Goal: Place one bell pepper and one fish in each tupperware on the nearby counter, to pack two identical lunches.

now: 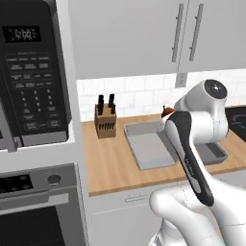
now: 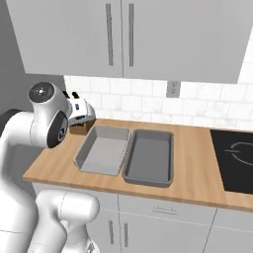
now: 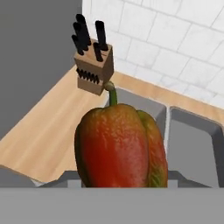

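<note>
My gripper [image 3: 120, 181] is shut on a red bell pepper [image 3: 120, 146] with a green stem, which looms large in the hand view. A bit of that pepper [image 1: 167, 112] peeks out behind my arm, above the back of the trays. Two tupperware trays lie side by side on the wooden counter [image 2: 197, 163], both with nothing in them: the lighter grey one [image 2: 101, 150] on the left and the darker one [image 2: 148, 158] on the right. The pepper hangs over the near left end of the lighter tray [image 3: 151, 107]. The fish is out of view.
A wooden knife block [image 1: 105, 122] stands at the back left of the trays, well beyond my hand. A microwave [image 1: 33, 72] and an oven [image 1: 38, 206] form a tall wall on the left. A black cooktop [image 2: 237, 160] lies to the right. Wall cabinets hang overhead.
</note>
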